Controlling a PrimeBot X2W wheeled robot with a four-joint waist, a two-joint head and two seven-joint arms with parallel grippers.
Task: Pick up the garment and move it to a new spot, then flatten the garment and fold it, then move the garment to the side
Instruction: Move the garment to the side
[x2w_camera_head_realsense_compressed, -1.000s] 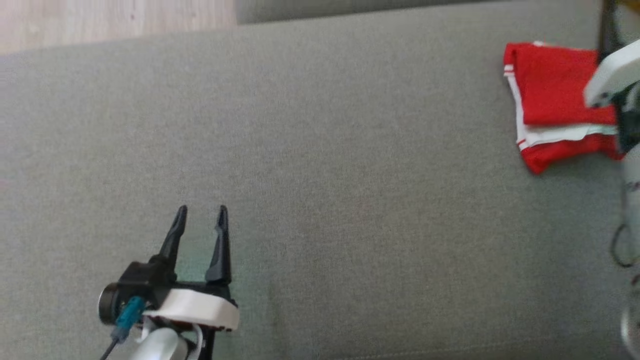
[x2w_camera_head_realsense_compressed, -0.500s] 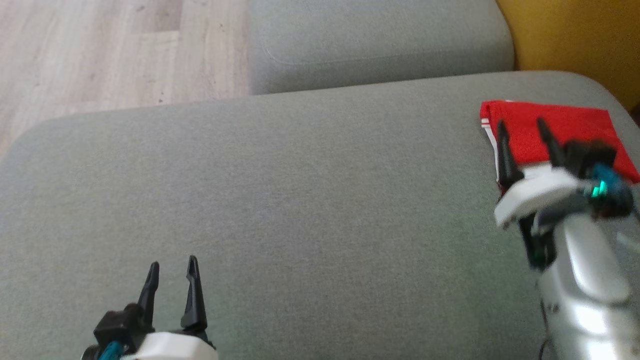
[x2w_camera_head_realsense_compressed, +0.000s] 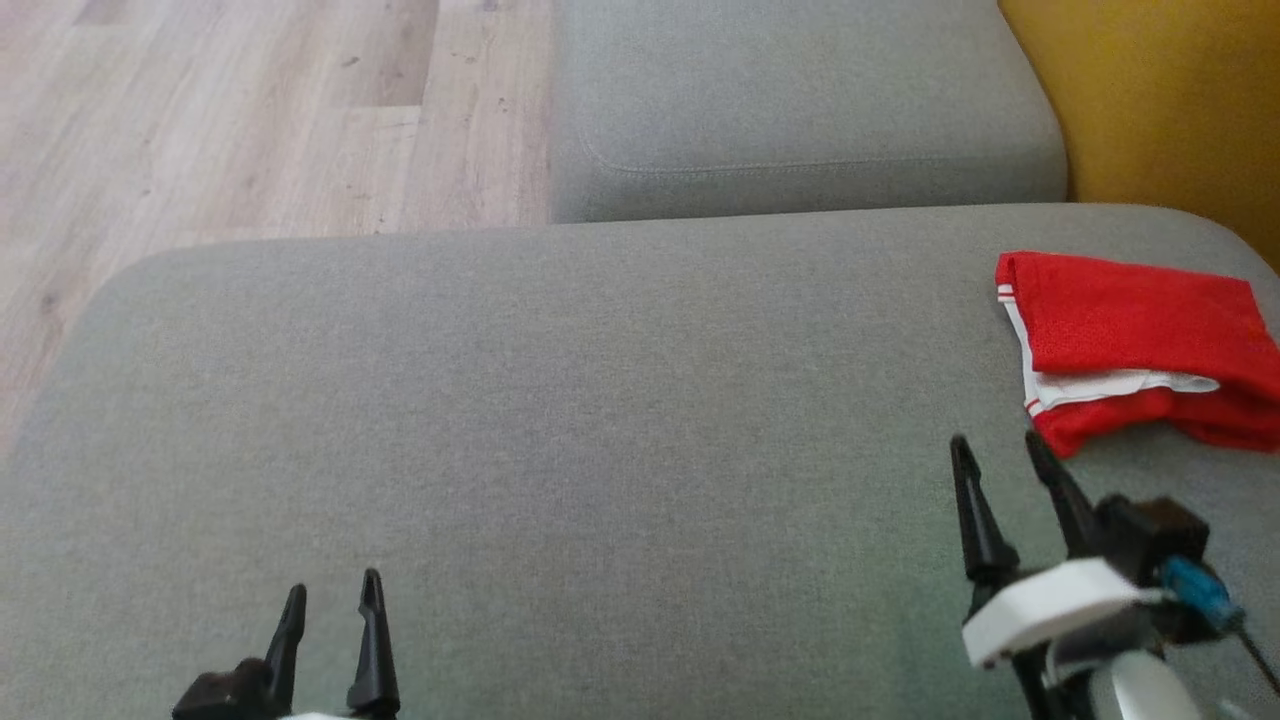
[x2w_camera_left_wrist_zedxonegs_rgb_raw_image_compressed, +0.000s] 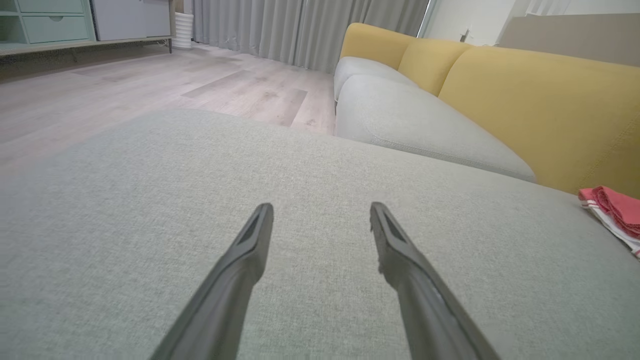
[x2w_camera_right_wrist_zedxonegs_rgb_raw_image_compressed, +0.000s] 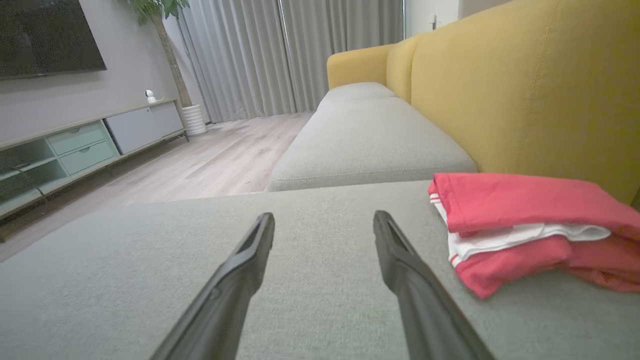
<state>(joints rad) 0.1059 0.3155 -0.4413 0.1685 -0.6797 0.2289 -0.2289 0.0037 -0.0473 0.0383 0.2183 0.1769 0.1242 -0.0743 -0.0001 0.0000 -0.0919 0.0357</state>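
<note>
1. Garment (x2w_camera_head_realsense_compressed: 1130, 330), head view: I see it folded, red with white trim, lying on the grey seat cushion (x2w_camera_head_realsense_compressed: 600, 450) at the far right, close to the yellow backrest (x2w_camera_head_realsense_compressed: 1160, 100). My right gripper (x2w_camera_head_realsense_compressed: 997, 445) is just beside its near edge, fingers spread and empty. My left gripper (x2w_camera_head_realsense_compressed: 333, 585) sits at the lower left, well apart from the garment, fingers also spread with nothing between them.
2. Left wrist view: both fingers stand parted over bare cushion. The garment shows at the right edge, well apart. A second grey cushion (x2w_camera_left_wrist_zedxonegs_rgb_raw_image_compressed: 425, 125) and wood floor (x2w_camera_left_wrist_zedxonegs_rgb_raw_image_compressed: 150, 90) lie beyond.
3. Right wrist view: fingers parted and empty. The garment lies just right of the right-hand finger with a gap between them, and a white layer shows between its red folds. A low cabinet (x2w_camera_right_wrist_zedxonegs_rgb_raw_image_compressed: 75, 145) and curtains (x2w_camera_right_wrist_zedxonegs_rgb_raw_image_compressed: 280, 55) stand in the background.
</note>
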